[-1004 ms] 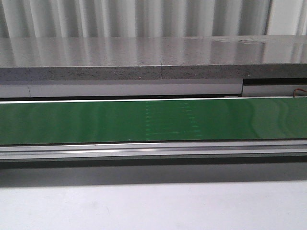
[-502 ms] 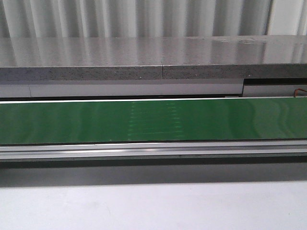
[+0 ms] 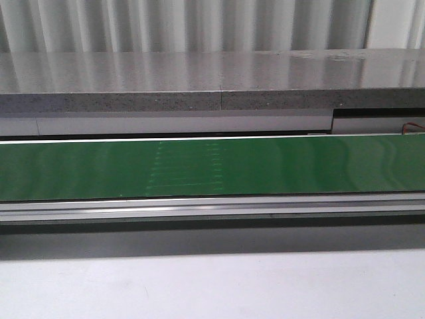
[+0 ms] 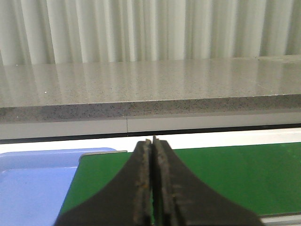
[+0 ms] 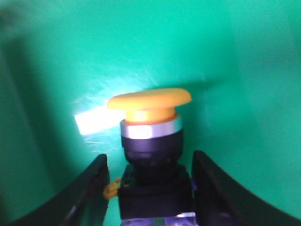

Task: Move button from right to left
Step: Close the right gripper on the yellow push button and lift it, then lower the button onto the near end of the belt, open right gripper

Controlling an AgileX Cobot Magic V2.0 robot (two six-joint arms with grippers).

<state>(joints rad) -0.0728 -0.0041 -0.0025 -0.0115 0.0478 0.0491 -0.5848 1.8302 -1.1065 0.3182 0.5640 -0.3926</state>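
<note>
Orange-capped button (image 5: pixel 150 141) upright between the right gripper's (image 5: pixel 149 188) spread jaws, contact hard to judge, base cut off, green surface (image 5: pixel 197 56) behind blurred — left gripper (image 4: pixel 153 183) jaws pressed together, empty, over green belt (image 4: pixel 235 174) beside blue tray (image 4: pixel 33 188).

Glossy green conveyor belt (image 3: pixel 279 166); polished speckled grey stone counter (image 3: pixel 199 80); smooth orange plastic-capped button (image 5: pixel 149 101) with shiny metal collar.

button (image 5: pixel 149 141) between right claw (image 5: pixel 149 188) fingers (image 5: pixel 91 188)
</note>
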